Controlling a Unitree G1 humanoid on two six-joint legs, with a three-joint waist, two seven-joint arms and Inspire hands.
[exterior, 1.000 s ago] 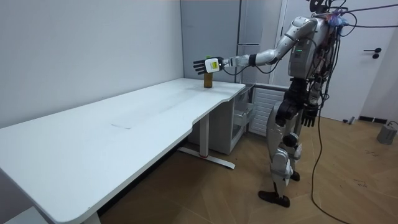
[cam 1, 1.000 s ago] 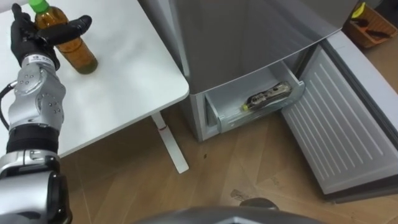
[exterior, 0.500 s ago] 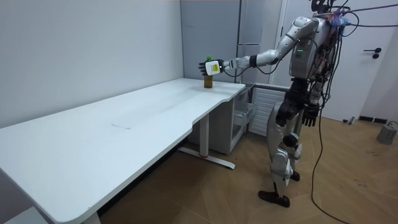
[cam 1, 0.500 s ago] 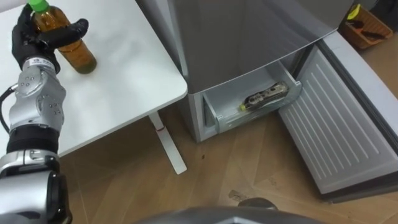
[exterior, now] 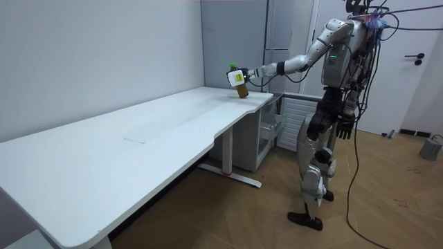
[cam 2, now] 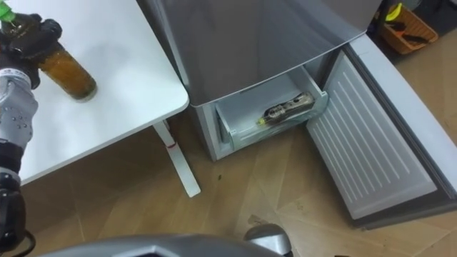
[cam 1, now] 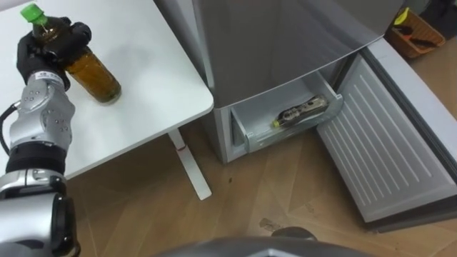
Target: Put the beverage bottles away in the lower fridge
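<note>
A bottle [cam 1: 93, 75] of amber drink with a green cap [cam 1: 31, 12] is tilted at the far corner of the white table [cam 1: 146, 100]. My left hand [cam 1: 44, 48] is shut on its neck and shoulder, with my arm stretched out over the table. In the room view the bottle [exterior: 241, 88] is slanted, its base still at the tabletop. The fridge's lower drawer [cam 1: 285, 130] stands pulled out with another bottle [cam 1: 300, 113] lying inside. My right hand [exterior: 344, 128] hangs open and empty at my side.
I stand on the wood floor in front of the table and the grey fridge [cam 1: 285, 43]. The lower fridge door [cam 1: 389, 143] is swung wide open to my right. An orange box [cam 1: 416, 25] sits on the floor beyond it. The table leg [cam 1: 189, 168] stands close to the drawer.
My left hand's fingers have curled round the bottle. The bottle, upright before, now tips over with its base swung out to the right.
</note>
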